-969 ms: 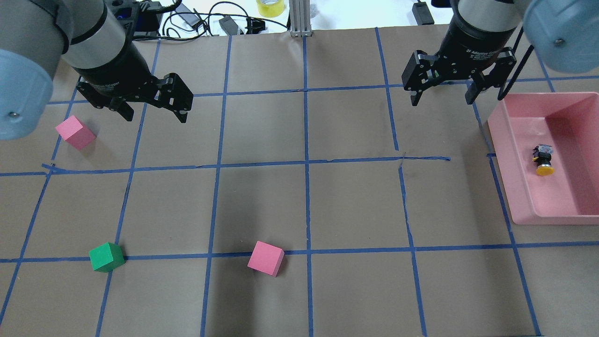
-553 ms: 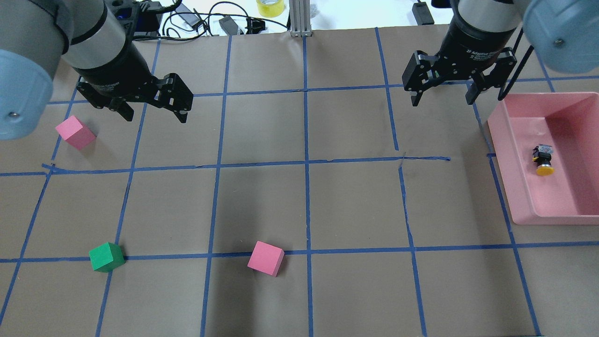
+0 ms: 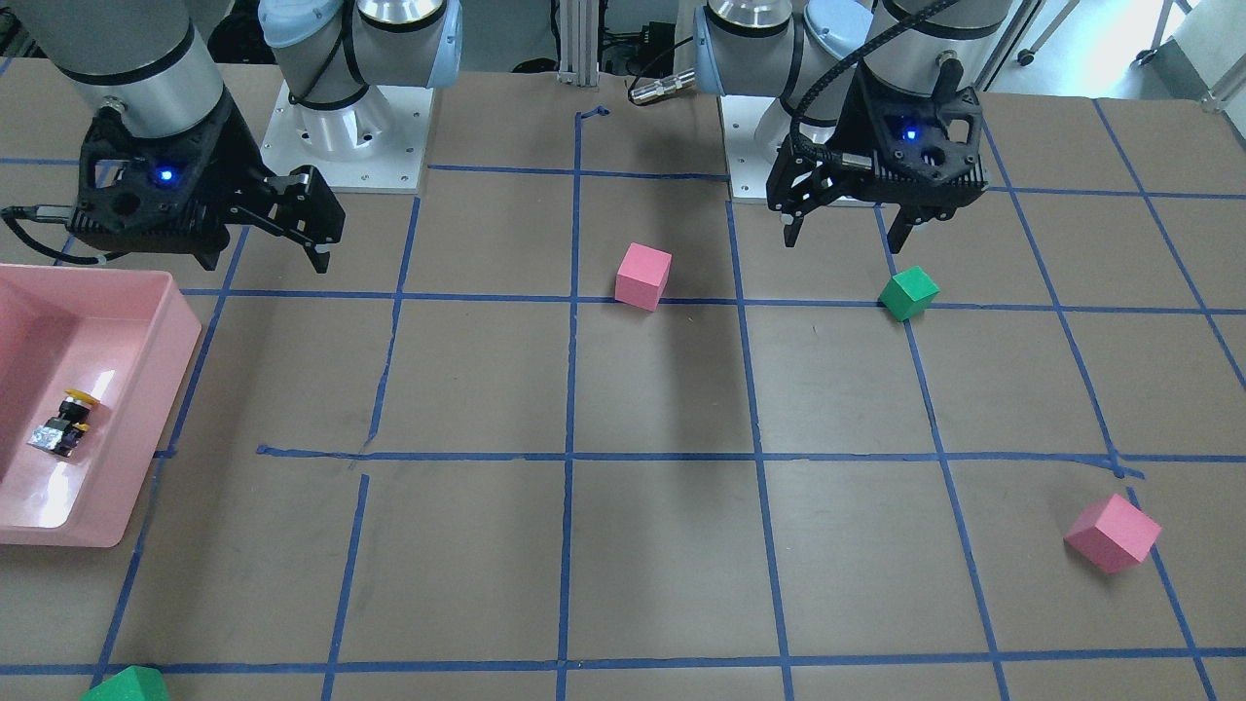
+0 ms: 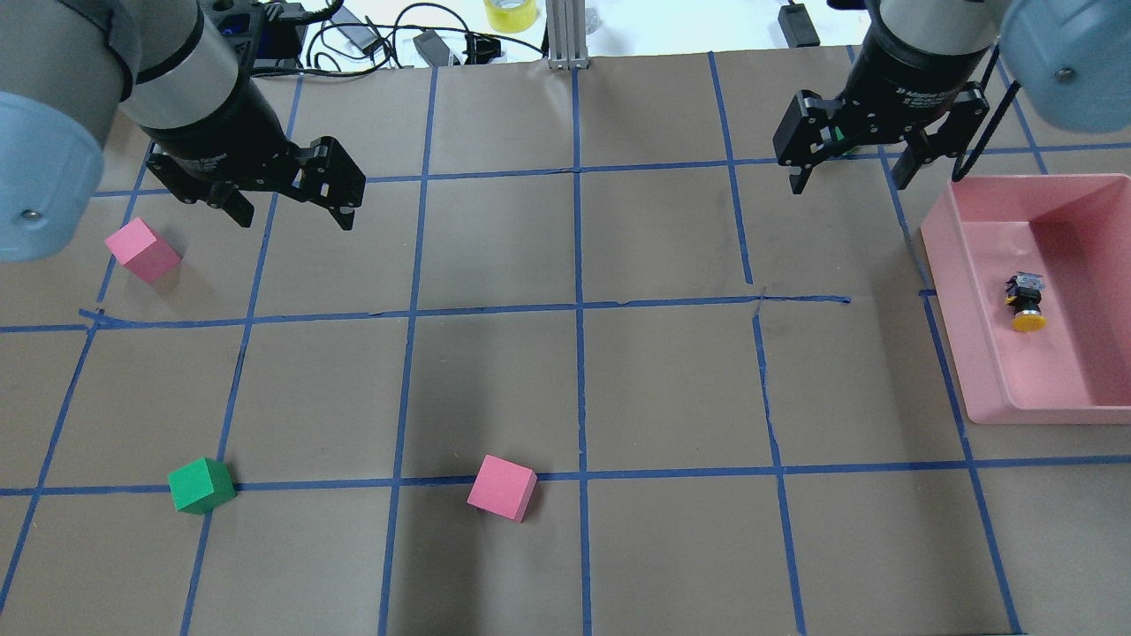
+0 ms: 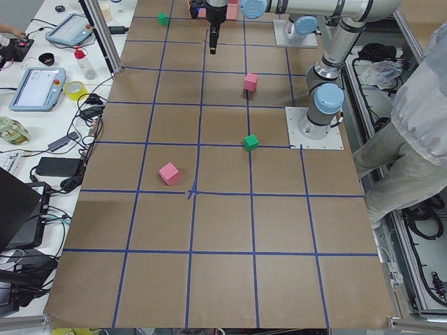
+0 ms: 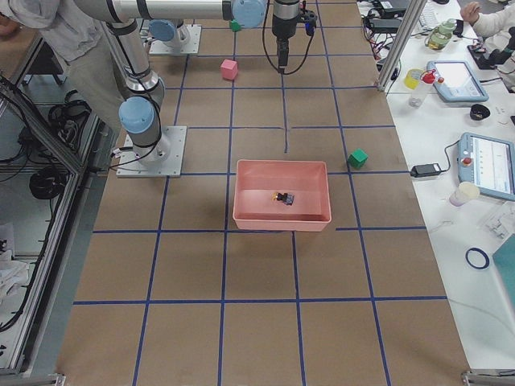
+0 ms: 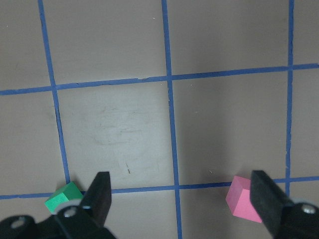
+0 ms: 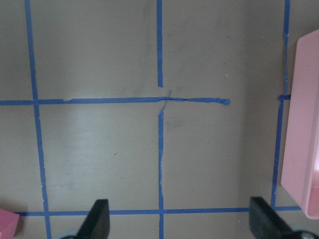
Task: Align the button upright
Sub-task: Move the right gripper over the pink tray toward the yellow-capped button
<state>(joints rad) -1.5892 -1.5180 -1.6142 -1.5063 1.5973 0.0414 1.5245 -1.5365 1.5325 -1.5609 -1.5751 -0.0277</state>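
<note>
The button point(image 4: 1025, 305), with a yellow cap, black body and silvery base, lies on its side inside the pink tray point(image 4: 947, 265) at the right, cap toward the near edge. It also shows in the front view point(image 3: 64, 422) and the right side view point(image 6: 283, 197). My right gripper point(image 4: 850, 181) is open and empty, hovering over the table left of the tray's far corner. My left gripper point(image 4: 292, 216) is open and empty at the far left. The wrist views show the open right gripper point(image 8: 179, 219) and left gripper point(image 7: 182, 199) over the table.
A pink cube point(image 4: 141, 250) lies by the left gripper. A green cube point(image 4: 201, 485) and another pink cube point(image 4: 502, 488) lie near the front. A further green cube point(image 3: 127, 686) sits beyond the tray. Cables and a tape roll point(image 4: 511, 13) lie past the far edge.
My right gripper has moved a little to the right and farther back, toward the tray's far corner. The left arm, the button and the cubes have not moved.
</note>
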